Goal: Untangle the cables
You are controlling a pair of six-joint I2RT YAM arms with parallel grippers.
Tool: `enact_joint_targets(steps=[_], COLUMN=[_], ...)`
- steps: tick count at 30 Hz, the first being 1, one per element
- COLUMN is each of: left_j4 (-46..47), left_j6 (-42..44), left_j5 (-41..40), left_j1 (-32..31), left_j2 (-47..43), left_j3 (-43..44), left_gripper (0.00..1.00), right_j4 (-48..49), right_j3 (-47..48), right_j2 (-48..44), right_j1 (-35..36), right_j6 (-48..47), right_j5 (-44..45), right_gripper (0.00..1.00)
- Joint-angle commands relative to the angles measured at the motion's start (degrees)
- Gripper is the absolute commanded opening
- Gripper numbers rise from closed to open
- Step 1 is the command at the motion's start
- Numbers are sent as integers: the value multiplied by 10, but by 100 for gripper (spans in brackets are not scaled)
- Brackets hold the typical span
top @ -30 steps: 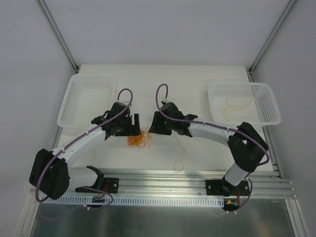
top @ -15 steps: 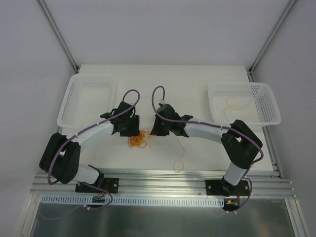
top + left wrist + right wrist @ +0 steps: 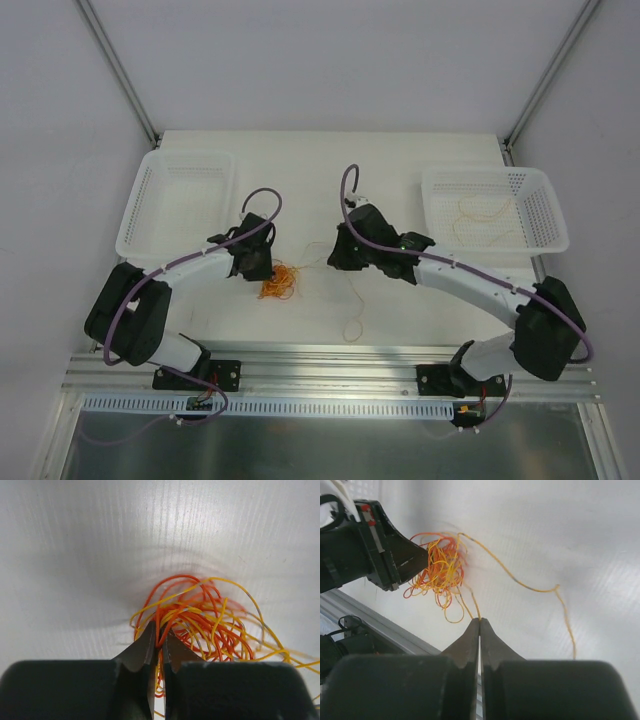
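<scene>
The cables [image 3: 277, 283] form a small tangle of red-orange and yellow loops on the white table between the two arms. My left gripper [image 3: 262, 272] is at the tangle's left edge. In the left wrist view the left gripper [image 3: 160, 639] is shut on red-orange strands of the tangle [image 3: 200, 615]. My right gripper [image 3: 335, 260] is to the right of the tangle. In the right wrist view the right gripper [image 3: 480, 621] is shut on one thin yellow strand [image 3: 470, 605] that leads back to the tangle [image 3: 437, 570]. Another yellow strand [image 3: 535, 587] trails off to the right.
A white mesh basket [image 3: 135, 215] stands at the back left. A second basket [image 3: 560, 225] at the back right holds pale strands [image 3: 480, 212]. A loose pale loop [image 3: 352, 330] lies near the aluminium rail [image 3: 330, 365] at the table's front edge.
Both grippers have shut, the left on the tangle and the right on a yellow strand. The right gripper has drawn away to the right, stretching its strand out of the tangle.
</scene>
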Motion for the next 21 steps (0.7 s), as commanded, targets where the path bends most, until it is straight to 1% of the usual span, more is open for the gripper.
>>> enact_joint_targets(steps=[1, 3, 4, 6, 7, 8, 9, 10, 11, 12, 13, 14, 15, 20, 21], left_j4=[-5, -6, -5, -6, -5, -6, -6, -7, -7, -6, -8, -8, -8, -12, -12], left_j6=[-20, -22, -25, -27, -30, -30, -31, -31, -31, -32, -34, -34, -36, -42, -42], left_j5=[-37, -38, -39, -41, -41, -42, -43, -43, -43, -44, -44, -45, -45, -50, -52], left_j1=[14, 16, 20, 24, 25, 29, 31, 31, 33, 33, 34, 35, 35, 37, 37], left_j2=[-3, -6, -9, -16, -17, -18, -19, -19, -18, -16, -15, -14, -10, 1, 2], left_j3=[-19, -23, -25, -29, -30, -30, -30, -30, -29, -26, -25, -23, -22, -14, -13], left_gripper=[0, 0, 0, 0, 0, 0, 0, 0, 0, 0, 0, 0, 0, 0, 0], right_j4=[-93, -123, -136, -181, -198, -232, -265, -265, -294, -308, -338, -349, -361, -407, -414], right_j3=[0, 1, 3, 12, 32, 45, 77, 95, 117, 138, 157, 201, 219, 323, 335], right_j2=[-97, -141, -185, -224, -244, -274, -290, -302, -319, -326, -330, -335, -338, -349, -349], right_j1=[-28, -48, -73, -102, -132, -148, -178, -192, -205, -230, -237, -245, -256, -268, -271], right_j6=[-59, -81, -90, -115, -125, -135, -158, -166, -179, -187, -206, -215, -222, -264, -264], right_j5=[50, 54, 52, 47, 46, 41, 33, 28, 23, 13, 13, 13, 15, 37, 56], right_gripper=[1, 1, 1, 1, 1, 0, 1, 1, 1, 0, 1, 1, 1, 1, 1])
